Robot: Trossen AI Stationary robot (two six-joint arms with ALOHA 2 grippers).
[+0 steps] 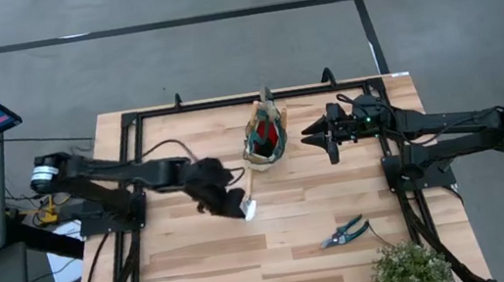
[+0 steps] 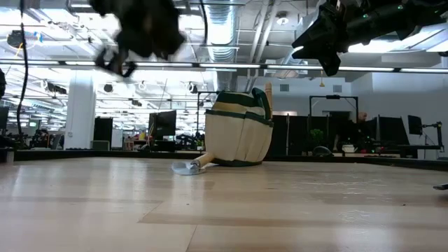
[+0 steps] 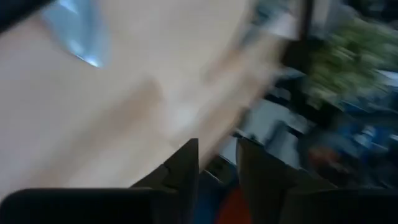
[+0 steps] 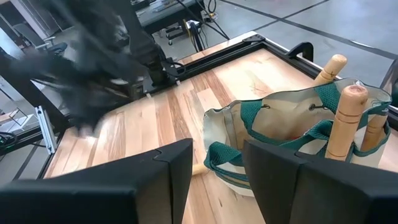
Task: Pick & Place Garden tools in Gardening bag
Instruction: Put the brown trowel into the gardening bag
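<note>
Both grippers empty, one trowel on the table beside the gardening bag.

The left gripper (image 3: 217, 171) has its fingers slightly parted with nothing between them, raised over the table's middle just left of a trowel (image 1: 252, 200) lying flat, handle end against the gardening bag (image 1: 267, 139). The right gripper (image 1: 313, 136) hovers partly open and empty just right of the bag, which holds wooden-handled tools (image 4: 344, 124) upright. Blue-handled pruning shears (image 1: 345, 233) lie well apart, near the leafy plant (image 1: 411, 270).
</note>
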